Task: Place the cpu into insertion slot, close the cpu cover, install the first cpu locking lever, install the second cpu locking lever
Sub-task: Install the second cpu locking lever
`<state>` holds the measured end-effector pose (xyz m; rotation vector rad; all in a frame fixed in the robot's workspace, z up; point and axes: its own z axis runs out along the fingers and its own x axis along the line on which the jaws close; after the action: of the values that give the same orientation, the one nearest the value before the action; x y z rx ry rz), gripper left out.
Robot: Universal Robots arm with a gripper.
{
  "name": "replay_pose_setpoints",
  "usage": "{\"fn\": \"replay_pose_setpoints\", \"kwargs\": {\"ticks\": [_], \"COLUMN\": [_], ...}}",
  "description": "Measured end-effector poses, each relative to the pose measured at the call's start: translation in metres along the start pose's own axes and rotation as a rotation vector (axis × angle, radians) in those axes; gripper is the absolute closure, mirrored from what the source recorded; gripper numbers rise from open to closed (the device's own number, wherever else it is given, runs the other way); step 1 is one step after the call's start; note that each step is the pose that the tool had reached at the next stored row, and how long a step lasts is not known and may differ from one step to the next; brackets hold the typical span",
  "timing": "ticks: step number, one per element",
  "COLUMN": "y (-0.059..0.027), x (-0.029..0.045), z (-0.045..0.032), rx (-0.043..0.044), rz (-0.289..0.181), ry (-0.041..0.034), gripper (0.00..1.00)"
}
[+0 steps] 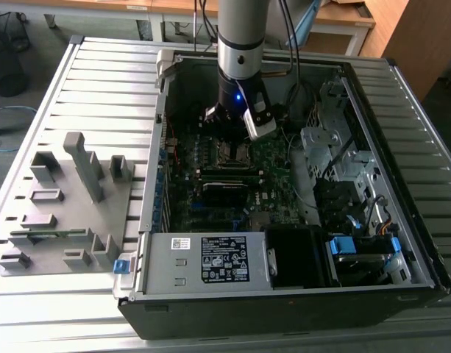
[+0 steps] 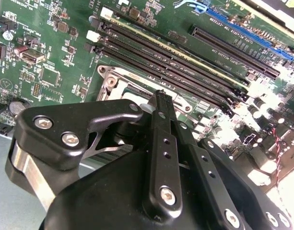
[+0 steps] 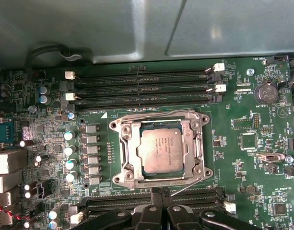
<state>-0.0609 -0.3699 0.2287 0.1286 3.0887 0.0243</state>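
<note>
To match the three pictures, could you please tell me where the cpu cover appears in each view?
Exterior view: the cpu cover is the small square on the motherboard, beneath the arm's end.
First wrist view: the silvery frame around the cpu.
Second wrist view: its corner shows beyond the gripper.
Shared landmark: the long black memory slots beside it.

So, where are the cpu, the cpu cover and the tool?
cpu [image 3: 160,152]: first wrist view, middle of its metal top.
cpu cover [image 3: 129,149]: first wrist view, one side bar of its frame.
tool [image 3: 159,191]: first wrist view, between its fingertips.
</note>
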Motion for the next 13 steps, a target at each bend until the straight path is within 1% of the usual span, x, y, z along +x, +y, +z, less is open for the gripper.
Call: {"fn": "replay_pose_setpoints", "kwargs": {"ticks": [13], "y": [-0.0002], "x": [0.0014], "z": [0.0052], "rx": [0.0002], "rz": [0.000], "ry": [0.0000], "gripper": [0.90]}}
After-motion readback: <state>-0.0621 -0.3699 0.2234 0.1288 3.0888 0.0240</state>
